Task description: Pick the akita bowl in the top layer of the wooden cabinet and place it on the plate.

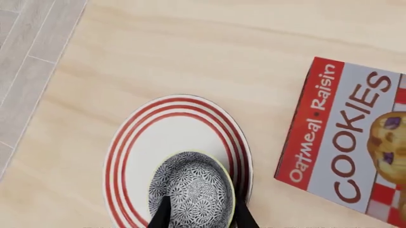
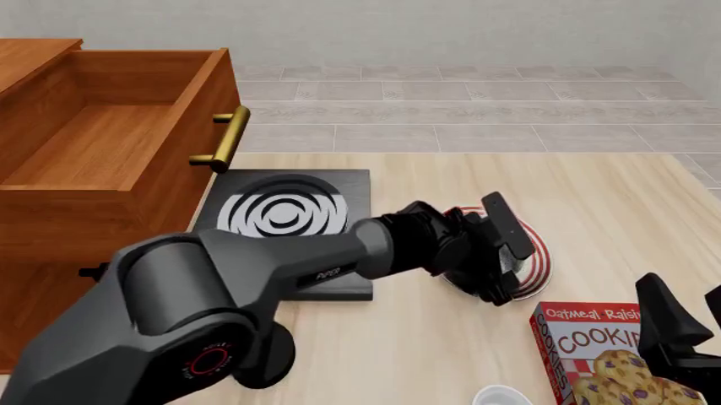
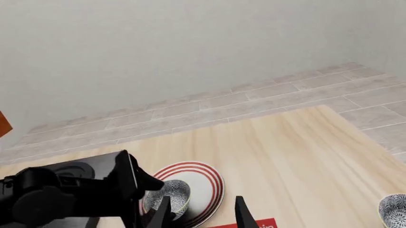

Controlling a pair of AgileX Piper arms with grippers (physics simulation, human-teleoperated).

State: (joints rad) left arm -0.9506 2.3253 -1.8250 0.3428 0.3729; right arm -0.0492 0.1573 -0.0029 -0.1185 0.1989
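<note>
Your left gripper (image 1: 199, 216) has its fingers astride the rim of the akita bowl (image 1: 190, 190), spread open as far as the wrist view shows. The bowl sits over the plate (image 1: 165, 128), toward the plate's 8 o'clock side in the front view; whether it rests on the plate is unclear. Judge it light, rigid, glazed and slick, likely to chip, so hold by the rim wall and release gently. Your right gripper (image 3: 203, 213) stands spread apart, holding nothing. The top layer (image 2: 113, 126) stands pulled out, at 10 o'clock from the plate.
</note>
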